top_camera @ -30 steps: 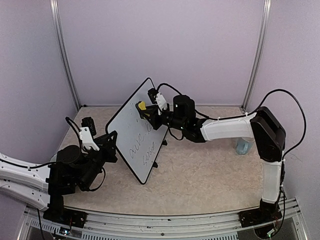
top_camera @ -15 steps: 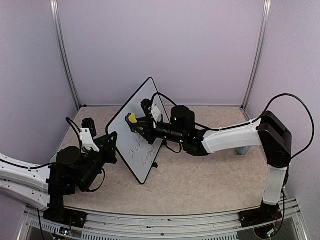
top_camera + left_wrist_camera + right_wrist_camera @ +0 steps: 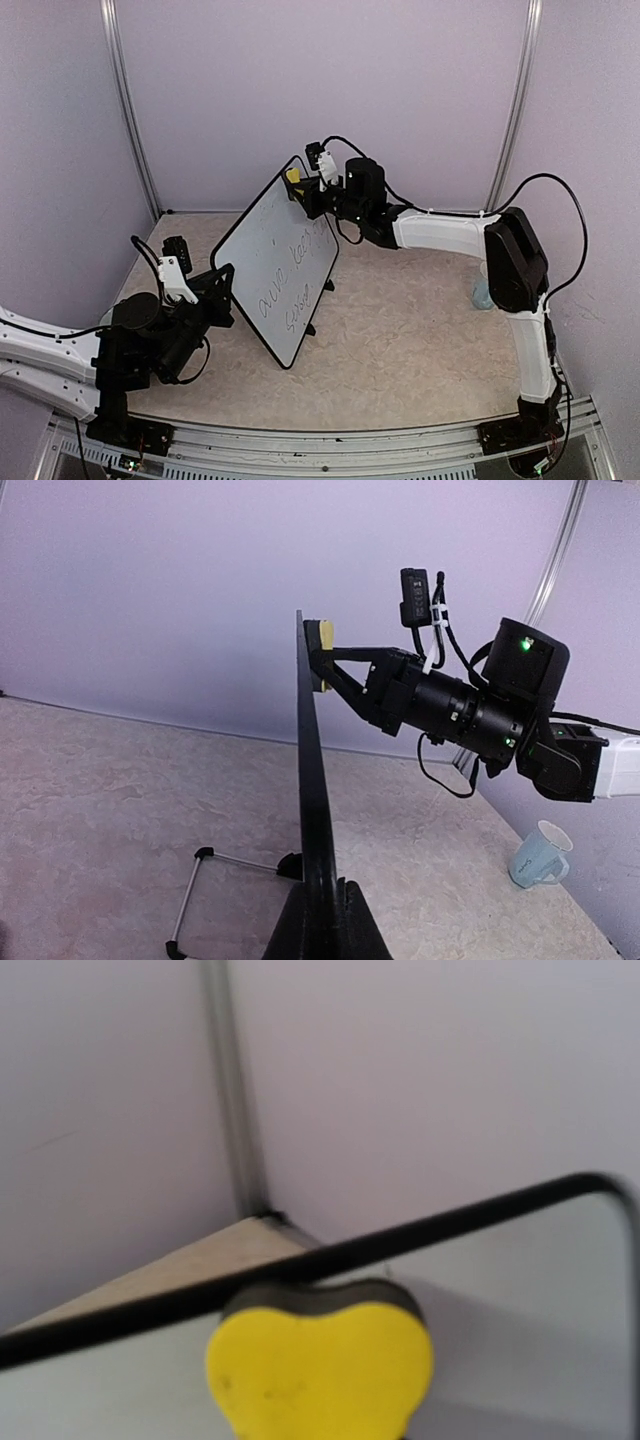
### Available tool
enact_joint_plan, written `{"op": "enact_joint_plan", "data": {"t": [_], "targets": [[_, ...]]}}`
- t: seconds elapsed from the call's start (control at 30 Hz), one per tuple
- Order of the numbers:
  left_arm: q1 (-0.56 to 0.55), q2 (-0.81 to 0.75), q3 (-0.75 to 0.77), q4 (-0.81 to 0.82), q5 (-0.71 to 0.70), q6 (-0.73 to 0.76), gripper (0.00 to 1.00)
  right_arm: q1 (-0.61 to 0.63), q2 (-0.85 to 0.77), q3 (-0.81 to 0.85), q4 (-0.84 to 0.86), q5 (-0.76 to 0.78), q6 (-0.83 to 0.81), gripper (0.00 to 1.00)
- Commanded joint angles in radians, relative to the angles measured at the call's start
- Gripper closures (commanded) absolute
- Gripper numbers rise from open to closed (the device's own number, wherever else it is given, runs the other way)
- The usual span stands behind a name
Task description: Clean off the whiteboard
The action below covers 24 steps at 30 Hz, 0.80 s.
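The whiteboard [image 3: 262, 250] stands tilted on the table, its black-framed face toward the right, with dark handwriting [image 3: 285, 285] on its lower half. In the left wrist view it shows edge-on [image 3: 308, 770]. My left gripper [image 3: 222, 290] is shut on the board's left edge, its fingers [image 3: 395, 930] clamping the frame. My right gripper [image 3: 303, 192] is shut on a yellow heart-shaped eraser [image 3: 292, 176] and presses it against the board's top corner. The eraser also shows in the left wrist view [image 3: 325, 655] and the right wrist view [image 3: 320, 1370], just below the frame [image 3: 420, 1230].
A pale blue cup [image 3: 484, 293] stands at the right by the right arm, also in the left wrist view [image 3: 535, 852]. The board's wire stand [image 3: 190, 900] and black feet [image 3: 310, 328] rest on the table. Purple walls enclose the back and both sides.
My right gripper swept the eraser down-left across the board's upper face, then back up to the top corner. The handwriting lower down still shows. The left arm has not moved.
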Motion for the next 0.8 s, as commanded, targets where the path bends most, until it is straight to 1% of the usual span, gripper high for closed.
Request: {"op": "enact_joint_plan", "data": {"t": [0.0,0.07,0.17,0.23,0.33,0.4,0.63,0.77], "targets": [[-0.038,-0.014,0.001,-0.043,0.144,0.057,1.00,-0.046,0.127,0.117,-0.190,0.036,0.008,1.00],[-0.037,-0.013,0.001,-0.046,0.142,0.058,1.00,-0.056,0.145,0.130,-0.201,0.022,-0.006,1.00],[-0.039,-0.013,0.004,-0.048,0.140,0.058,1.00,-0.041,0.126,0.088,-0.179,-0.029,-0.031,1.00],[-0.040,-0.010,0.006,-0.046,0.136,0.061,1.00,-0.015,0.069,0.002,-0.128,-0.054,-0.061,1.00],[-0.040,-0.004,0.007,-0.045,0.135,0.061,1.00,0.042,0.001,-0.073,-0.088,-0.023,-0.129,1.00],[-0.040,0.001,0.009,-0.042,0.134,0.061,1.00,0.077,-0.045,-0.127,-0.065,-0.029,-0.148,1.00],[-0.039,0.014,0.011,-0.031,0.136,0.061,1.00,0.194,-0.186,-0.340,0.071,-0.070,-0.180,1.00],[-0.039,0.012,0.009,-0.028,0.134,0.060,1.00,0.247,-0.244,-0.460,0.172,-0.083,-0.143,1.00]]}}
